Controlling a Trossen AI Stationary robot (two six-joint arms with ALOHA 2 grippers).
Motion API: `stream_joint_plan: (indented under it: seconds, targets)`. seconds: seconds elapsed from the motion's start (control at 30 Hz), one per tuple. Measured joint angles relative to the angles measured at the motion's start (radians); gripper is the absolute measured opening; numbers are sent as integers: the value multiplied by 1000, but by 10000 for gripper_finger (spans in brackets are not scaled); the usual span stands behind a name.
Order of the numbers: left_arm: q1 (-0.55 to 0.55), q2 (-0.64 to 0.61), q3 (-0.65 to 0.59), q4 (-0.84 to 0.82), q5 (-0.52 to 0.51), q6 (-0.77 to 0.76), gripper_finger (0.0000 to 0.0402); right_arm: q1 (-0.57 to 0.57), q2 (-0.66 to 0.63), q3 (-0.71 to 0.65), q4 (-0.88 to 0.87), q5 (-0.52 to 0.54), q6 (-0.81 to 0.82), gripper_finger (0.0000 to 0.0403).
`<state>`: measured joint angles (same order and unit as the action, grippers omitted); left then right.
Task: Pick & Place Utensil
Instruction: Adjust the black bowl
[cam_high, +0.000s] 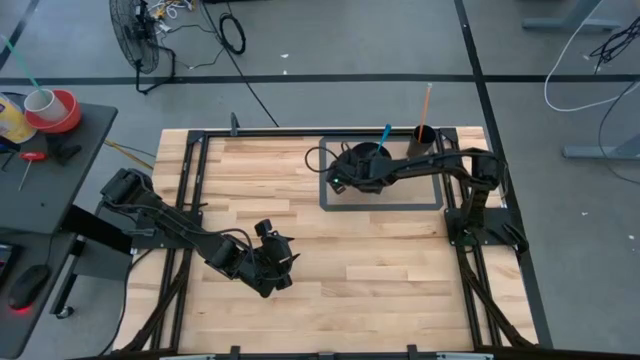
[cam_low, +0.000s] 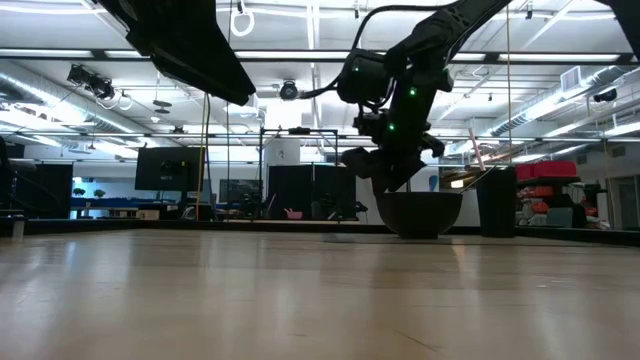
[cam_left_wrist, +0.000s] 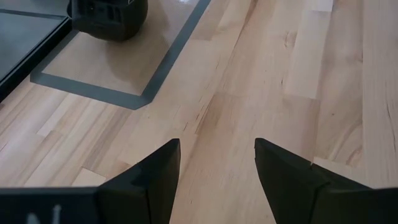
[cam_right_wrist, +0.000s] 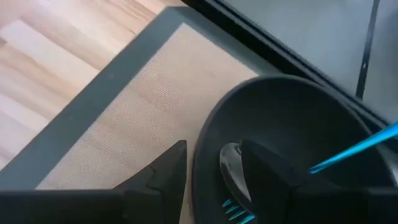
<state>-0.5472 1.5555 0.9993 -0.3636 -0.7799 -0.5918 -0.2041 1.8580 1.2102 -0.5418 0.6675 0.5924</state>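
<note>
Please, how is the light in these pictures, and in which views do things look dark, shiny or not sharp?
High view: even light, soft shadows under both arms. Low view: bright ceiling lamps behind, so the right claw, the bowl and the cup are dark silhouettes; the table shows sheen. Left wrist view: sharp, the left claw open over bare wood. Right wrist view: slightly soft, the blue utensil blurred.

We found a pale butcher-block wooden table (cam_high: 380, 290) carrying a beige rectangular mat with a grey border (cam_high: 425, 195) at its far right. On that mat sat a round black bowl (cam_high: 372, 158), with a tall dark cup (cam_high: 423, 138) just beside it.
</note>
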Motion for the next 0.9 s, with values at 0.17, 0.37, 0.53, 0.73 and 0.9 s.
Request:
stream_joint_plan:
  seconds: [0.17,0.37,0.53,0.73,0.9]
  targets:
    - [0,0,0,0,0,0,211,-18,0,0,-1,-75,29,155]
    - [0,0,0,0,0,0,211,-24,0,0,-36,-67,47,155]
    - [0,0,0,0,0,0,211,-23,0,0,-73,-55,66,155]
    - [0,0,0,0,0,0,211,-24,-1,0,-80,-82,56,155]
    - [0,0,0,0,0,0,211,-24,-1,0,-96,-109,46,150]
